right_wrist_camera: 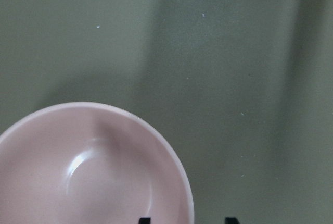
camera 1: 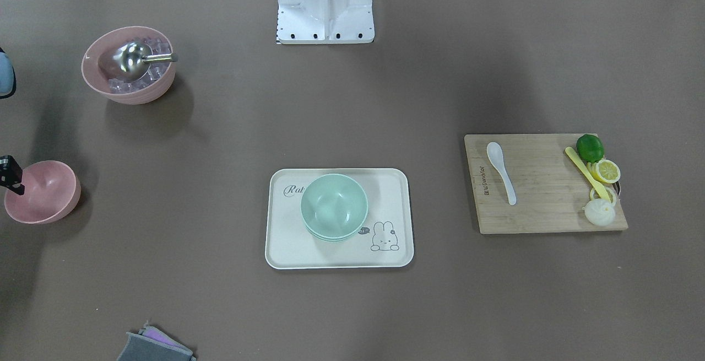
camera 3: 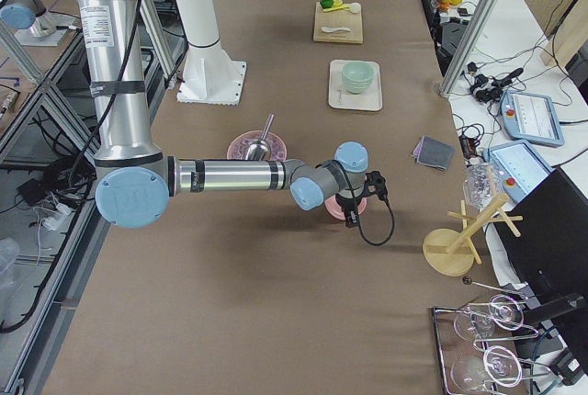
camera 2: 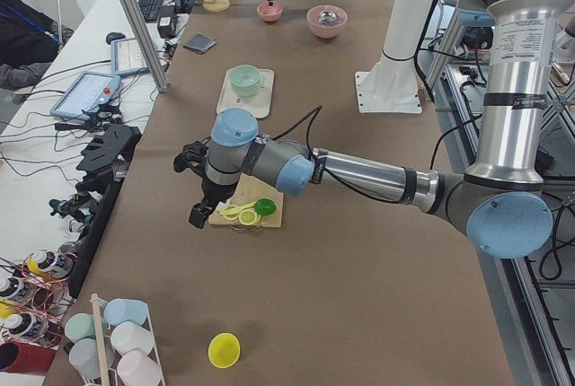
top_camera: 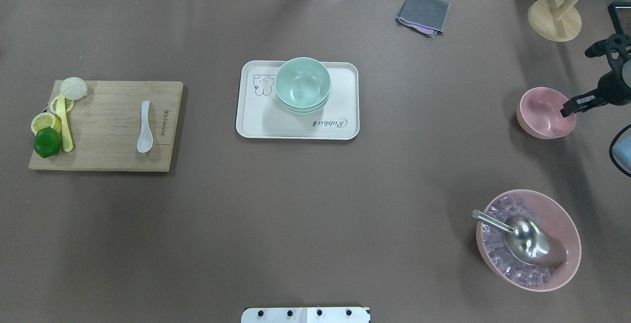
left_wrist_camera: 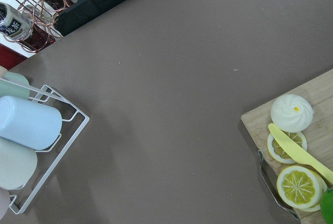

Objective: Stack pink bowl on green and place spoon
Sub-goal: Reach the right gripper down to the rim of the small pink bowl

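at the right edge of the overhead view my right gripper hangs wide at the pink bowl, the rim between its fingers. the green bowl sits on the tray in the centre, the spoon on the cutting board at left. for the left gripper i cannot tell the state

pink bowl cropped, right pincer tips clipped

Silver-grey arm tubes, light-blue joint caps, black right claw, white pedestal.
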Robot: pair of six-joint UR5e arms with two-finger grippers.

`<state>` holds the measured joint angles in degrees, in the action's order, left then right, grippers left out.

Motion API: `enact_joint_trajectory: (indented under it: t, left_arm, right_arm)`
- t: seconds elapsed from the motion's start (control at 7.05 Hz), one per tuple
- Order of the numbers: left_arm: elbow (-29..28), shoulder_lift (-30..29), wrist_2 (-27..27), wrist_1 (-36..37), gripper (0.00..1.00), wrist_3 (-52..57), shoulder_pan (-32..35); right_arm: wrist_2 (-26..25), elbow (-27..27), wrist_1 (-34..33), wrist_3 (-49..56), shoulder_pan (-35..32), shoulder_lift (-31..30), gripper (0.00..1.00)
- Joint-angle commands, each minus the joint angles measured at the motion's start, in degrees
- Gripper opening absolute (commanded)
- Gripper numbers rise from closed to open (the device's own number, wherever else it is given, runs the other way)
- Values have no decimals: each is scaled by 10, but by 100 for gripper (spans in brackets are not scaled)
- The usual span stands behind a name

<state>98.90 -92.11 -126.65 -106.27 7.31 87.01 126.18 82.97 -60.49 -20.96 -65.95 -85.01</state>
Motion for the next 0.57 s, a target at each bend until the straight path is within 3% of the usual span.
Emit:
enact_joint_trajectory:
  t: [0.0, 0.43]
  left_arm:
    - [2, 0, 0, -1, 98, 1, 0]
    - [2, 0, 0, -1, 98, 0, 0]
  right_arm:
    - [-2, -1, 0, -14, 1, 2, 0]
    - [-3, 23, 0, -15, 2, 23, 0]
